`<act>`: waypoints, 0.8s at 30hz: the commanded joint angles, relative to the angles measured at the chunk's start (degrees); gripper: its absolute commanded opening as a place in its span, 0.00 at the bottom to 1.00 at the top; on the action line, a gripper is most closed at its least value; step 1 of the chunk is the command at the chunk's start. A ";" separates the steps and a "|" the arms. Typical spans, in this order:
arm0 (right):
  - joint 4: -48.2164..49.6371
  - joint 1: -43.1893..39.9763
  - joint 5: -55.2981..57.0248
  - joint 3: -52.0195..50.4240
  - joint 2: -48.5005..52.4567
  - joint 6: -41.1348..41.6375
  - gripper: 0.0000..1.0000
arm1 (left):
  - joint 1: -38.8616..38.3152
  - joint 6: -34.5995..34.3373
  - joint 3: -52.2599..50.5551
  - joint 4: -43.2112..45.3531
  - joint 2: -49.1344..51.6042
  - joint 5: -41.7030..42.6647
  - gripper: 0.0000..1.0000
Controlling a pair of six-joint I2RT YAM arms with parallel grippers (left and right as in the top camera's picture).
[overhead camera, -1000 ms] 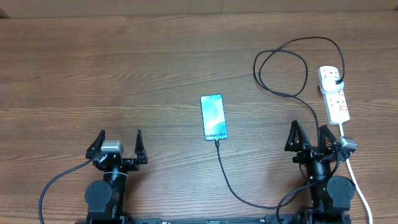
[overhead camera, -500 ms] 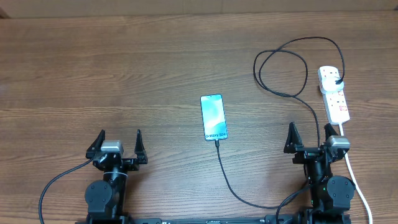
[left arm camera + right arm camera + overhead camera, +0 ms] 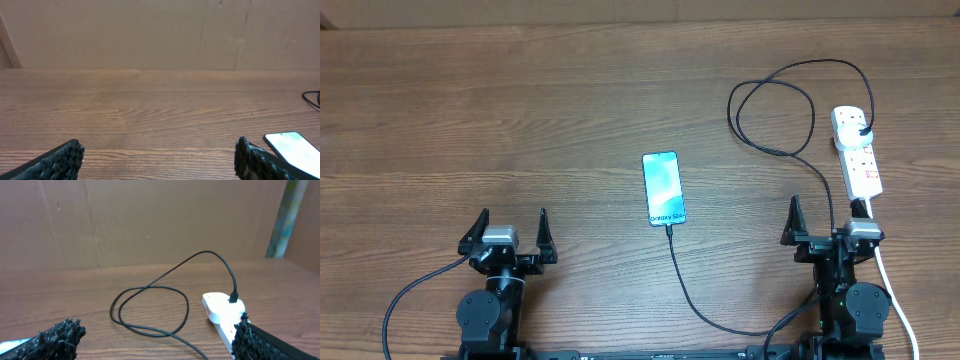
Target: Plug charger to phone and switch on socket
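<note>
The phone (image 3: 663, 188) lies screen up at the table's middle, its cyan screen lit. It also shows at the lower right of the left wrist view (image 3: 295, 151). The charger cable (image 3: 695, 295) is plugged into the phone's near end, runs toward the near edge, loops at the back right (image 3: 775, 115) and ends in a black plug on the socket (image 3: 857, 150). The white socket also shows in the right wrist view (image 3: 222, 311), with the cable loop (image 3: 150, 307) beside it. My left gripper (image 3: 510, 228) is open and empty, near the front left. My right gripper (image 3: 820, 222) is open and empty, just in front of the socket.
The socket's thick white cord (image 3: 892, 285) runs down past the right arm to the table's near edge. A brown wall panel (image 3: 160, 30) stands behind the table's far edge.
The right gripper has shifted slightly and turned to face straight ahead, its right finger now nearer the socket's near end. The left arm, phone and cable have not moved.
</note>
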 commanded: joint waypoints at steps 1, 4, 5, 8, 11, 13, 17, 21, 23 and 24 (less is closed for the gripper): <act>0.20 0.55 -1.97 -0.66 -0.68 -4.48 1.00 | 0.35 1.53 -0.22 -0.07 -0.50 0.61 1.00; 0.39 0.48 -3.58 -0.66 -0.68 -4.48 1.00 | 0.35 1.53 -0.22 -0.07 -0.50 0.61 1.00; 0.44 0.46 -4.09 -0.66 -0.68 -4.50 1.00 | 0.35 1.53 -0.22 -0.09 -0.50 0.61 0.99; 0.59 0.48 -5.07 -0.66 -0.68 -4.48 1.00 | 0.35 1.53 -0.22 -0.09 -0.50 0.61 0.99; 0.59 0.50 -5.20 -0.68 -0.68 -4.46 1.00 | 0.35 1.53 -0.22 -0.07 -0.50 0.61 0.99; 0.59 0.50 -5.22 -0.68 -0.68 -4.46 1.00 | 0.35 1.53 -0.22 -0.07 -0.50 0.61 1.00; 0.59 0.48 -5.16 -0.68 -0.68 -4.44 1.00 | 0.35 1.53 -0.22 -0.09 -0.50 0.61 0.99; 0.59 0.48 -5.16 -0.68 -0.68 -4.42 1.00 | 0.35 1.53 -0.22 -0.09 -0.50 0.61 0.99; 0.61 0.48 -5.14 -0.68 -0.68 -4.44 1.00 | 0.35 1.53 -0.22 -0.07 -0.50 0.61 1.00; 0.63 0.48 -5.16 -0.68 -0.68 -4.44 1.00 | 0.35 1.53 -0.22 -0.09 -0.50 0.61 1.00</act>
